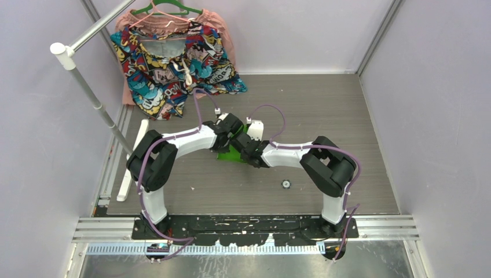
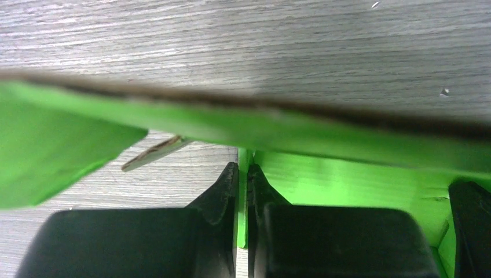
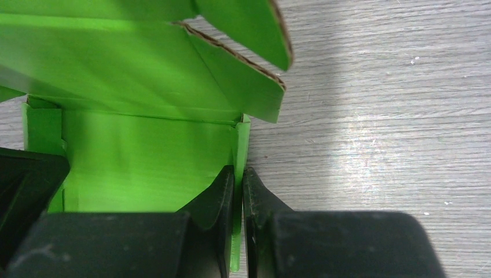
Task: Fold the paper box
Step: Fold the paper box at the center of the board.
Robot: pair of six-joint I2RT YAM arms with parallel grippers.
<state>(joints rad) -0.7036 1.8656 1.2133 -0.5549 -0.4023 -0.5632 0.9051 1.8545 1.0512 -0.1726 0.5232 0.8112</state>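
Box (image 1: 230, 155) sits on the table (image 1: 336, 116) between my arms; left gripper (image 2: 243, 169) and right gripper (image 3: 238, 172) each pinch a thin side wall; card looks light, springy, easily creased; I'd grip near folds.

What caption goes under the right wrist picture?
Right gripper pinching a thin wall of the lime-green card paper box above the grey wood-grain table.

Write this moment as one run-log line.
left claw: shut on paper box wall | right claw: shut on another wall | flaps: untucked
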